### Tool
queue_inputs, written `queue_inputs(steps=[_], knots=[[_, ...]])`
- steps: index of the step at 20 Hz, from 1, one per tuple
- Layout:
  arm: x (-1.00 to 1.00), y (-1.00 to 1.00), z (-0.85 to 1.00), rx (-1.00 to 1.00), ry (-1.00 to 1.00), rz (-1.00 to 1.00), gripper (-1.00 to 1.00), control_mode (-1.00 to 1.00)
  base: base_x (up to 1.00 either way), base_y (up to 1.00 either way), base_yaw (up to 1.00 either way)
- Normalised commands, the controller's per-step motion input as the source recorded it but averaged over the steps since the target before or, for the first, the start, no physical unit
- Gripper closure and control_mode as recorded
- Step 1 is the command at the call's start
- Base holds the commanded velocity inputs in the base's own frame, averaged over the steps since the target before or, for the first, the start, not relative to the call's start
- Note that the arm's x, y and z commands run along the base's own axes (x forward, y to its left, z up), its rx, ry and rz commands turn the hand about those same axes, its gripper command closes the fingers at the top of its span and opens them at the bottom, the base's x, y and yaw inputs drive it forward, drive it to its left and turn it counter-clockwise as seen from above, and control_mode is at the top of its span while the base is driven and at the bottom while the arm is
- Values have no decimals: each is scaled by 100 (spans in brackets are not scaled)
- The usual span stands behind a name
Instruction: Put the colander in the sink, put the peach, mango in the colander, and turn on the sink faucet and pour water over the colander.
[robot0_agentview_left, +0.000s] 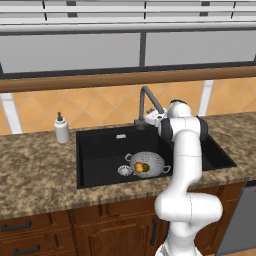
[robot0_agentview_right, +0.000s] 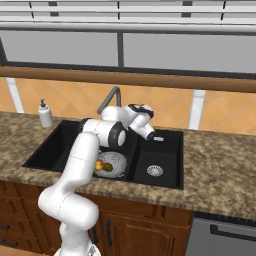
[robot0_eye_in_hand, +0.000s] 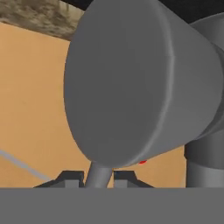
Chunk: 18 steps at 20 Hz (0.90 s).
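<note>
Hand view: the two dark fingers (robot0_eye_in_hand: 99, 178) sit pinched on the thin grey lever of the sink faucet (robot0_eye_in_hand: 144, 83), whose body looms right in front. From the left base view, the colander (robot0_agentview_left: 148, 163) rests in the left basin of the black sink (robot0_agentview_left: 100, 145), with the peach (robot0_agentview_left: 138, 166) and mango (robot0_agentview_left: 145, 167) inside it. A white soap bottle (robot0_agentview_left: 61, 129) stands on the tabletop (robot0_agentview_left: 35, 165).

The silver perforated colander (robot0_agentview_left: 148, 163) sits upright in the left basin of the black double sink (robot0_agentview_left: 100, 145), holding the orange-red peach (robot0_agentview_left: 138, 166) and the greener mango (robot0_agentview_left: 145, 167) (side by side, touching). The dark grey gooseneck faucet (robot0_agentview_left: 146, 103) rises behind the sink.
</note>
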Motion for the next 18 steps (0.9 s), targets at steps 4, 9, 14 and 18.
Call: queue_inputs(steps=[4,9,14,18], knots=[[37,-93,0,24,-6,0,100,-100,0,0,0],[29,-100,0,39,-11,0,100,-100,0,0,0],[39,-100,0,37,-4,0,100,-100,0,0,0],[27,-100,-28,18,0,-1,100,-100,0,0,0]])
